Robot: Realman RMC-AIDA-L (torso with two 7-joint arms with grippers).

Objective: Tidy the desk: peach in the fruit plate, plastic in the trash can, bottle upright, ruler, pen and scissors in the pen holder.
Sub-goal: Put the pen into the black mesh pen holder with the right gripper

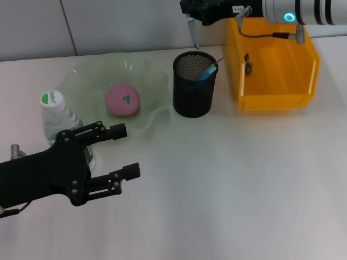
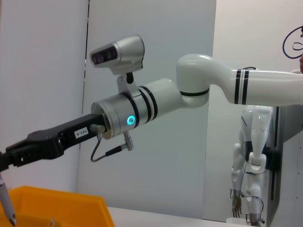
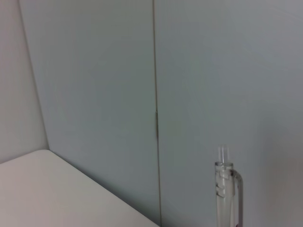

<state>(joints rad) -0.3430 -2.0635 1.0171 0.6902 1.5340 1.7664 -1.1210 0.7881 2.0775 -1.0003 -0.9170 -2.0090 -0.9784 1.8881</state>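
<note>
While the head view has the right gripper (image 1: 191, 19) up high clamping a pen (image 1: 193, 33) tip-down just above the black mesh pen holder (image 1: 194, 84), the left gripper (image 1: 122, 151) is raised beside the upright bottle (image 1: 58, 119), jaws wide apart and empty, with the peach (image 1: 122, 99) in the green fruit plate (image 1: 152, 78). Left wrist view catches the pen (image 2: 6, 204) above the yellow bin (image 2: 61, 208); right wrist view just has the pen's (image 3: 228, 194) clear barrel against the wall.

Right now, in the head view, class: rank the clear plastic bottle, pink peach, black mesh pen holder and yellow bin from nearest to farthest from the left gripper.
From the left gripper:
1. Clear plastic bottle, beside it on the left.
2. Pink peach, in the green plate.
3. Black mesh pen holder, mid-table.
4. Yellow bin, far right.
</note>
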